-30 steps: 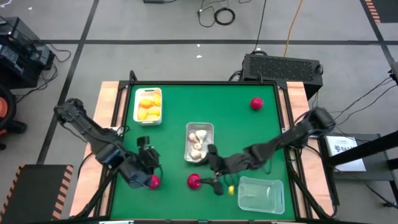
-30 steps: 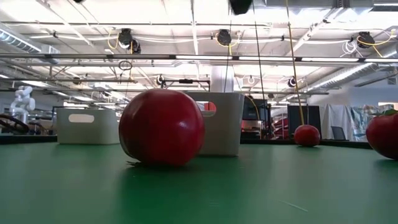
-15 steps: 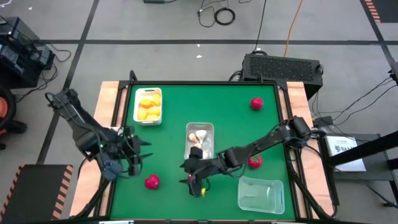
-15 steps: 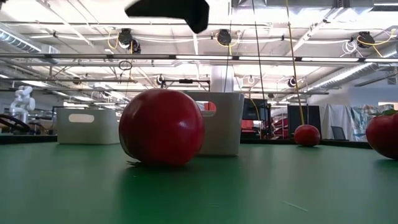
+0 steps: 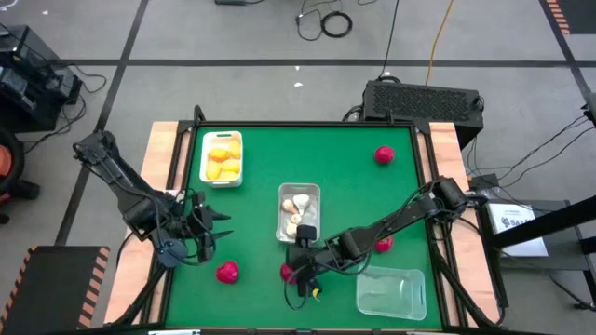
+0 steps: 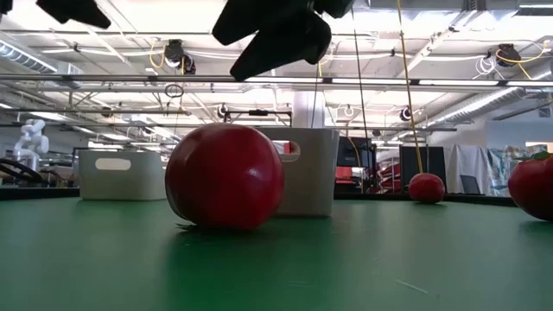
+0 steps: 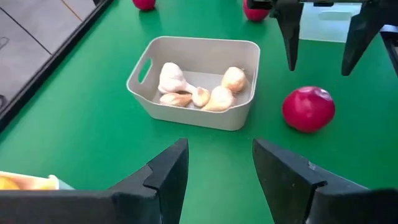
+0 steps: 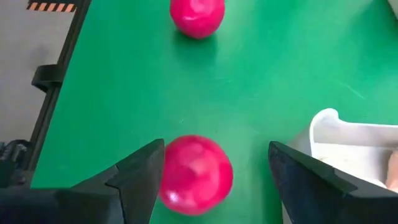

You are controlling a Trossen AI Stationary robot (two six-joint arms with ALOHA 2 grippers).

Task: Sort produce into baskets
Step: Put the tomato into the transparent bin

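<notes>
Between the right gripper's (image 8: pixel 211 180) parted jaws lies a red fruit (image 8: pixel 196 175), ungrasped; left jaws parted, empty.

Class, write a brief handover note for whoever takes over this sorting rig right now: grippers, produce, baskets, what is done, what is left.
Left gripper: open, empty, waiting at the table's left side.
Right gripper: open above a red piece, fingers either side, not closed.
Done: lemons in the white tray; garlic in the middle tray.
Left: four red pieces loose on the table; something small and yellow by the right gripper; clear tray empty.
</notes>
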